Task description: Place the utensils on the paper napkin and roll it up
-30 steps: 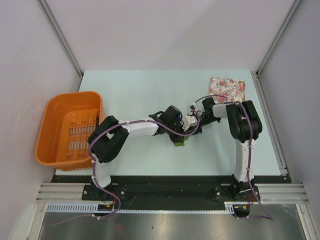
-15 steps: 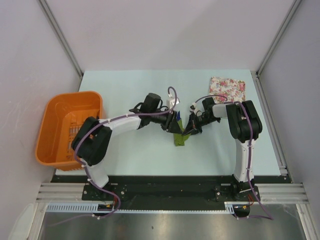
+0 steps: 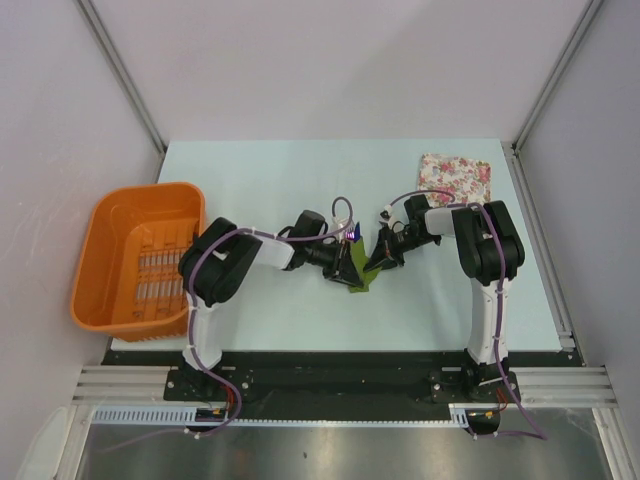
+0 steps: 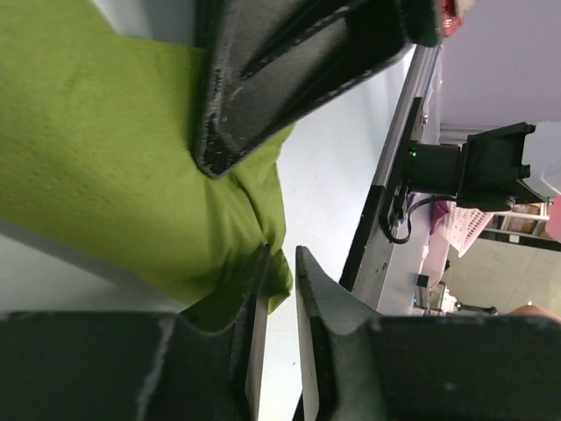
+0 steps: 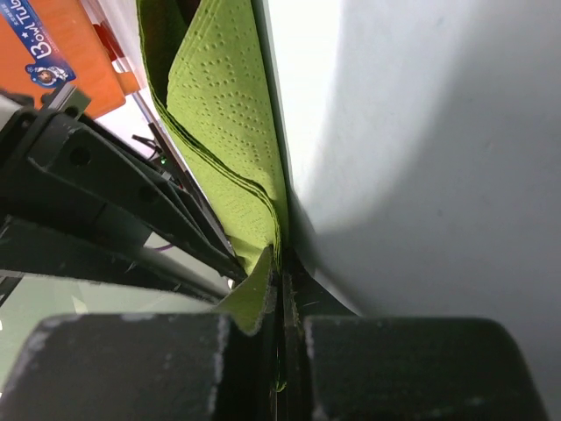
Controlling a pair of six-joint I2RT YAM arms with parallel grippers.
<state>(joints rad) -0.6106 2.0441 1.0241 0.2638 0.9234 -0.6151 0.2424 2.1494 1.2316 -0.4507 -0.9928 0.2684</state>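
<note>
The paper napkin (image 3: 359,284) is a folded olive-green sheet on the table between my two grippers. My right gripper (image 3: 376,262) is shut on its edge; in the right wrist view (image 5: 280,263) the green layers (image 5: 223,114) run pinched between the closed fingers. My left gripper (image 3: 345,268) is at the napkin's left side. In the left wrist view (image 4: 282,259) its jaws stand a narrow gap apart, with a corner of the napkin (image 4: 114,158) at the tips. Of the utensils, only a small blue-purple tip (image 3: 352,233) shows above the fold.
An orange basket (image 3: 140,260) stands at the table's left edge. A pink-and-white floral pad (image 3: 455,175) lies at the back right. The right gripper's dark finger (image 4: 289,79) crosses the top of the left wrist view.
My left arm has turned its gripper at the napkin's left side. The right arm has stayed in place, holding the napkin.
</note>
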